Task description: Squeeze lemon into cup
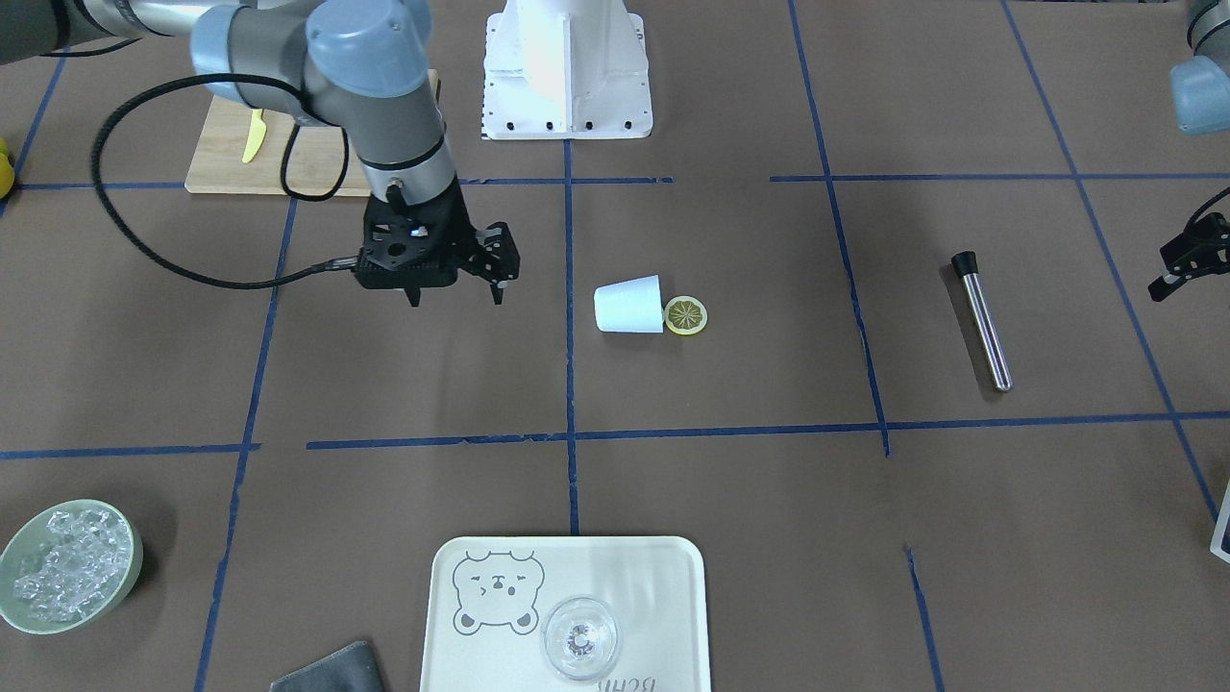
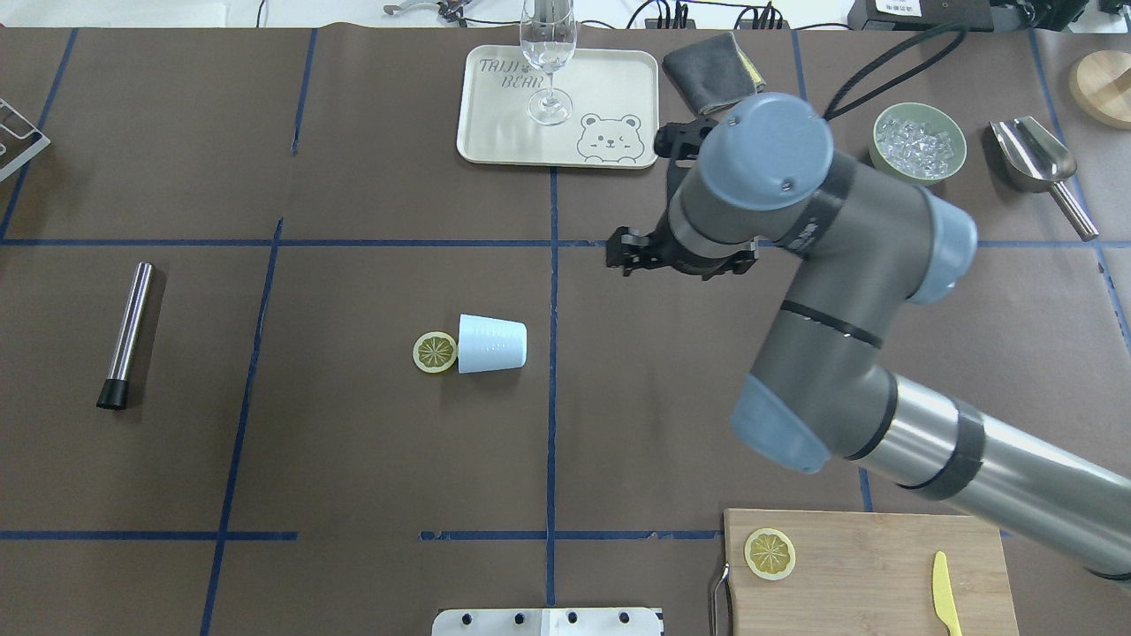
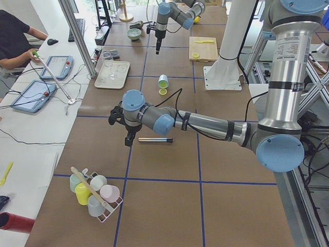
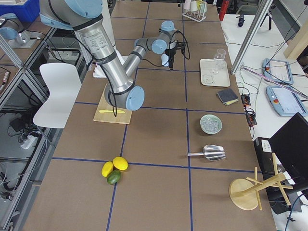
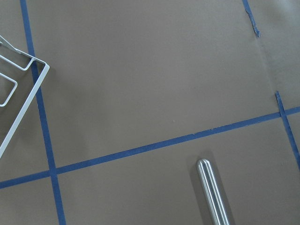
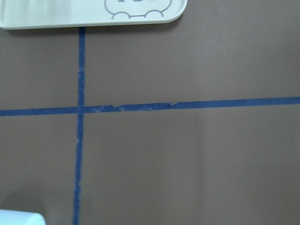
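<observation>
Board (image 2: 866, 565): nearest the robot's base, on its right; a second slice (image 2: 770, 554) and a yellow knife (image 2: 945, 606) lay flat on it, apart.
Cup (image 2: 491, 344): lay on its side mid-desk (image 2: 353, 459), mouth turned to the robot's left; what it held could not be told.
Lemon (image 2: 435, 352): lay flat on the desk right at the cup's mouth, outside it, touching or nearly so.
Rod (image 2: 128, 334): steel with a black tip, lying well to the left of the cup.
Left fingers (image 3: 128, 140): hung over the desk near the rod's black tip, spread apart.
Right fingers (image 1: 455, 284): spread apart, pinching nothing, pointing down above the desk, right of the cup and a little beyond it.
Tray (image 2: 504, 124): at the far edge, carrying one upright clear glass (image 2: 549, 53).
Bowl (image 2: 876, 146): green, far right, filled with ice (image 2: 921, 143).
Scoop (image 2: 1034, 159): steel, just right of the bowl.
</observation>
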`<action>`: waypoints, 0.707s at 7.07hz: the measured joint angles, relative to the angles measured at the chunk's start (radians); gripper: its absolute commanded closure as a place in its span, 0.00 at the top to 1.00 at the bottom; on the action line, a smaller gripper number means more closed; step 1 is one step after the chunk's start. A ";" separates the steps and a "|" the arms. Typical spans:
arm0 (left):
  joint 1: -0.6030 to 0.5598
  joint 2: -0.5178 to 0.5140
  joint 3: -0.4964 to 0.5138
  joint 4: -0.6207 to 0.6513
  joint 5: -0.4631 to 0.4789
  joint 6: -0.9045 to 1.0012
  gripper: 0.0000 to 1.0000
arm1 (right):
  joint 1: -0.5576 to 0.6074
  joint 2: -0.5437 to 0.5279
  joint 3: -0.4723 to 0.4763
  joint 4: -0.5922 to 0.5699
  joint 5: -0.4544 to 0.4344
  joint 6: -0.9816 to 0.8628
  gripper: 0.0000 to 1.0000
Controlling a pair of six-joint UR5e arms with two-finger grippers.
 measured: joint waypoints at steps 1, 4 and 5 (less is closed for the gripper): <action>0.000 0.000 0.000 0.000 0.002 0.001 1.00 | 0.077 -0.082 0.035 -0.001 0.051 -0.122 1.00; 0.000 -0.001 -0.002 0.000 0.002 0.002 1.00 | 0.372 -0.284 0.051 0.000 0.214 -0.571 1.00; 0.000 -0.001 -0.002 0.000 0.002 0.004 1.00 | 0.486 -0.334 0.016 0.000 0.270 -0.734 1.00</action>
